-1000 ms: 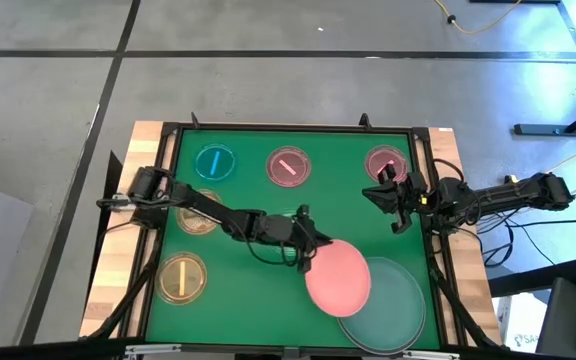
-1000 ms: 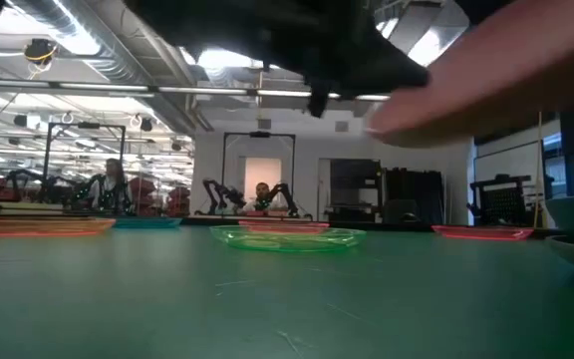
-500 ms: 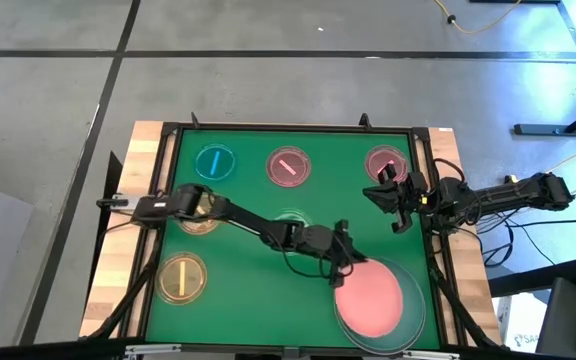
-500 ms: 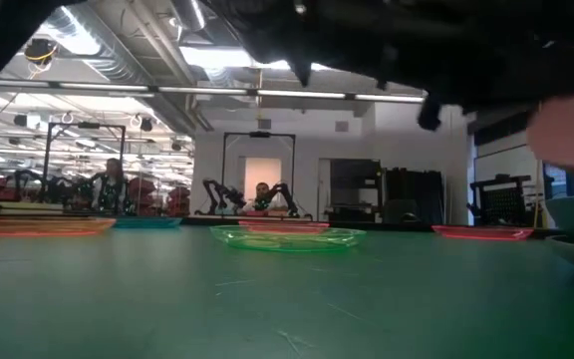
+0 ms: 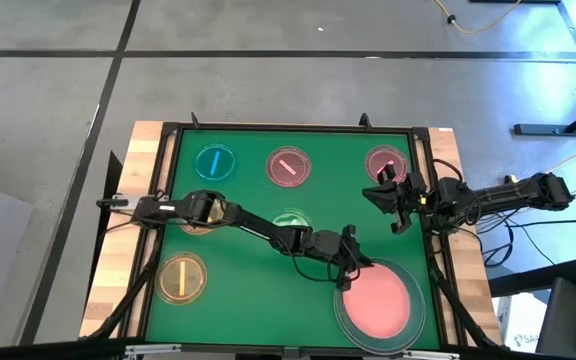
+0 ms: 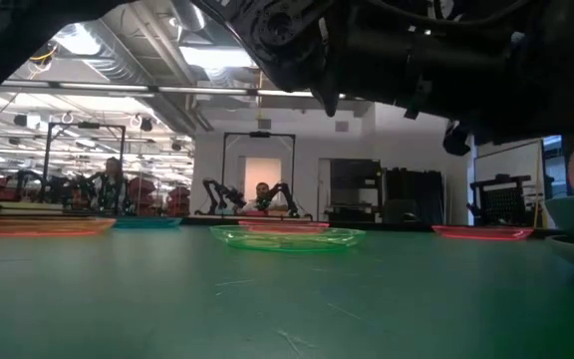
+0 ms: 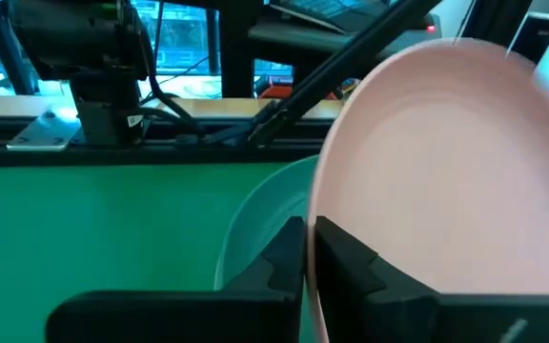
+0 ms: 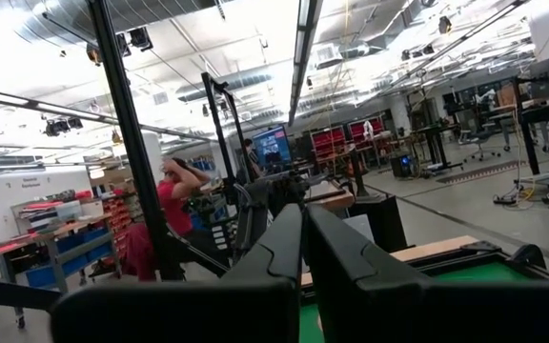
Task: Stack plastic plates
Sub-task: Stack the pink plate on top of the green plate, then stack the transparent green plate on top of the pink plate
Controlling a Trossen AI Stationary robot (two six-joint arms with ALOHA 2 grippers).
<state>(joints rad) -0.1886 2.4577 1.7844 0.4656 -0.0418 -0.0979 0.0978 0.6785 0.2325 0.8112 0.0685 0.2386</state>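
My left gripper (image 5: 354, 272) reaches across the green mat and is shut on the large pink plate (image 5: 378, 302). That plate sits over the large teal-grey plate (image 5: 340, 318) near the table's right near corner. In the left wrist view the pink plate (image 7: 446, 171) stands tilted above the teal-grey plate (image 7: 260, 229). Small striped plates lie flat on the mat: blue (image 5: 214, 162), pink (image 5: 288, 167), pink (image 5: 385, 160), green (image 5: 290, 220), amber (image 5: 196, 218) and amber (image 5: 182, 277). My right gripper (image 5: 393, 205) waits shut above the right edge. My left gripper pinches the pink plate's rim (image 7: 324, 205) on the side toward the table's left, one finger on the inner face and one on the underside. It comes slanting down from the table's left. The plate is tilted over the teal-grey plate; whether its far rim rests there I cannot tell.
A black frame (image 5: 268, 128) borders the green mat, with wooden table edge (image 5: 148, 135) outside it. My left arm (image 5: 258, 228) crosses over the green and one amber plate. In the low view the green plate (image 6: 287, 237) lies mid-mat. People and other robots show in the room behind.
My left gripper has carried the pink plate toward the table's right and near edge, from beside the teal-grey plate to a place centred over it, and down. The right arm has kept still.
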